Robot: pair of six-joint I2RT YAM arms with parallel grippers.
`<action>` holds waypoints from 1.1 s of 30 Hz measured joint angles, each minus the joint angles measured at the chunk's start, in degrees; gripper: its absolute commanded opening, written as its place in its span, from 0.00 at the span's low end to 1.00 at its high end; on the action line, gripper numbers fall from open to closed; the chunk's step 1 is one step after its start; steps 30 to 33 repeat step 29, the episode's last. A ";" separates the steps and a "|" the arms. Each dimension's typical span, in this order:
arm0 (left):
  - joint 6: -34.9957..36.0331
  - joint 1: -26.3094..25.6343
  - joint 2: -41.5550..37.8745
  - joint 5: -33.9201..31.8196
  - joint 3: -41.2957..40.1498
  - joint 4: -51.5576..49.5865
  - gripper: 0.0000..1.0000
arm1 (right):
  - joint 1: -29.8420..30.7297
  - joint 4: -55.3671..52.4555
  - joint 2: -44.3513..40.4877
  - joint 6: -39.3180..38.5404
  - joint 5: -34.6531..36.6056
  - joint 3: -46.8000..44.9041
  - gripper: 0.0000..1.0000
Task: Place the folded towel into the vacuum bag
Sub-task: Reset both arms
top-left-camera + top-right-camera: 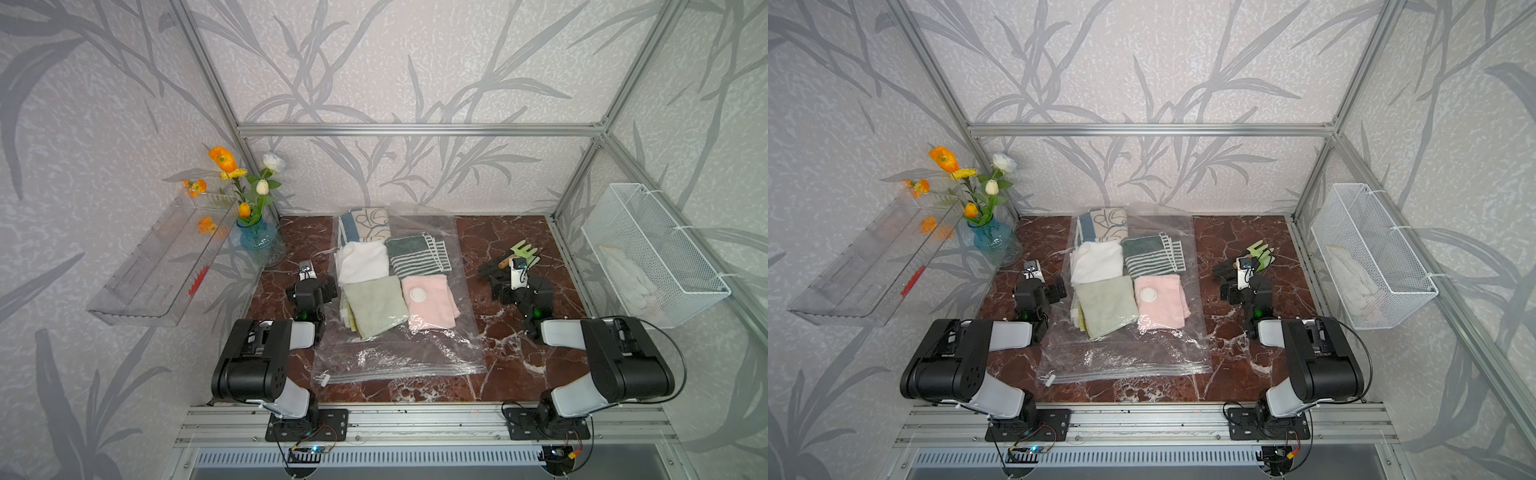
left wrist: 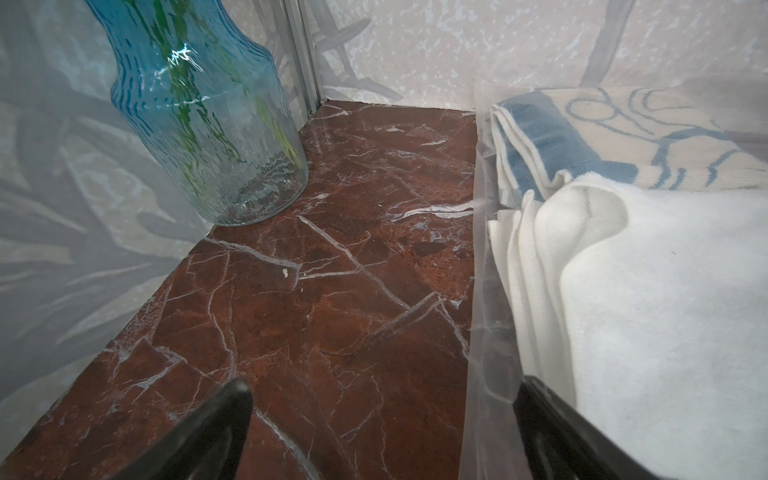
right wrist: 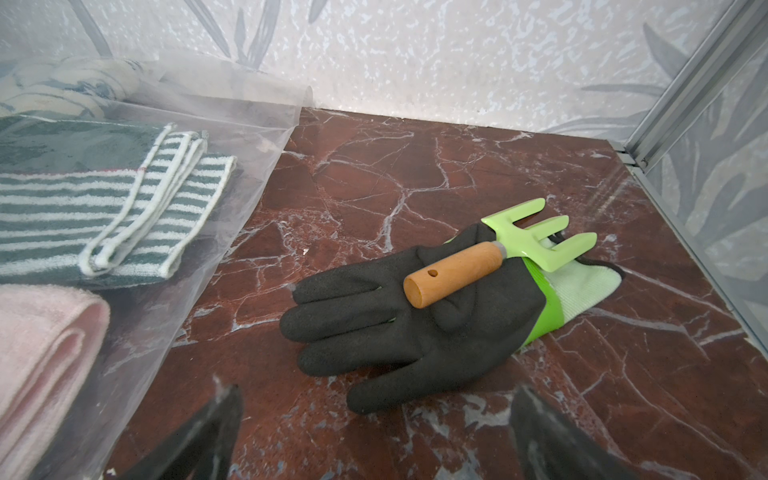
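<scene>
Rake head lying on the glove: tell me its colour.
The rake head is lime green, clearest in the right wrist view.

Red-brown marble desk, white veins. Clear vacuum bag flat across middle. Blue glass vase in far left corner. Black-and-green glove right of bag, apart from it.

Bright, even, diffuse lighting in both top views; shadows soft and faint. Glare patches on the vacuum bag near its zip edge, sheen on the glossy table. Sharp white highlights on the blue vase in the left wrist view. Wide-angle stretch toward the edges of both wrist views. Blurred at close range: left tool's fingers, right tool's fingers.
</scene>
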 measured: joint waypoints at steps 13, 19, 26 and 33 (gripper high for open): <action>0.00 0.00 0.00 0.00 0.00 0.00 1.00 | 0.00 0.00 0.00 0.00 0.02 0.00 0.99; 0.00 0.00 0.00 0.00 0.00 0.02 1.00 | 0.00 0.00 0.00 0.00 0.02 0.02 0.99; 0.02 0.00 0.00 0.46 0.00 -0.04 1.00 | 0.00 0.00 0.00 0.00 0.02 0.00 0.99; 0.02 0.00 0.00 0.76 0.00 -0.09 1.00 | 0.00 0.00 0.00 0.00 0.02 0.00 0.99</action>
